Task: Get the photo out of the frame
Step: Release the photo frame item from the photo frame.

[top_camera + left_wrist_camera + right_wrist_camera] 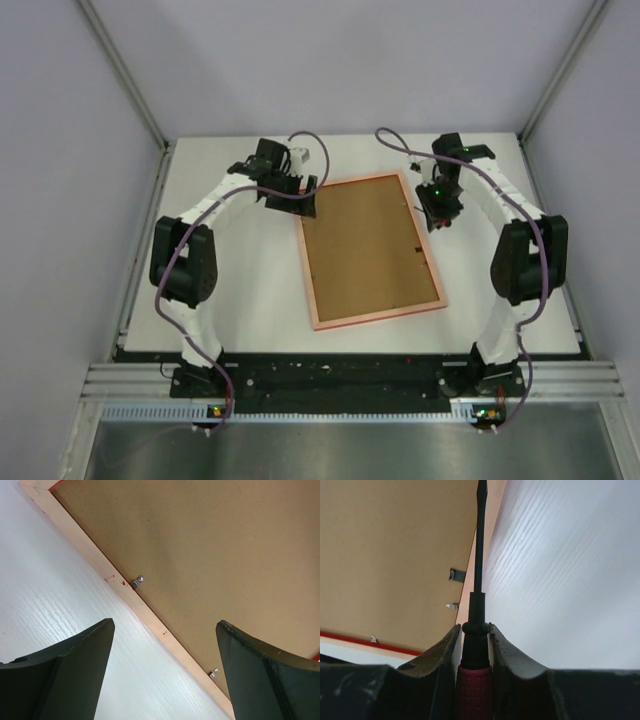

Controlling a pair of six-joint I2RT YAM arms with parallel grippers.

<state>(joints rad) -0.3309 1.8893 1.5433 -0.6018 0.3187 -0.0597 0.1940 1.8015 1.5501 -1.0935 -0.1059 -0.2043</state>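
Observation:
The frame (376, 312) lies face down mid-table, its brown back (368, 248) up inside a reddish rim. The photo is hidden beneath that back. My left gripper (298, 197) hovers open over the frame's far left edge. In the left wrist view its fingers (165, 625) straddle the rim (90, 555), with nothing between them. My right gripper (438, 212) is over the frame's right edge, shut on a screwdriver (479, 555) with a red handle. The black shaft points along the rim (466, 600).
Small metal clips (137, 581) (214, 672) hold the back board along the left rim, and other clips (457, 574) (451, 606) sit along the right rim. White tabletop (230, 290) surrounds the frame, with grey walls close on three sides.

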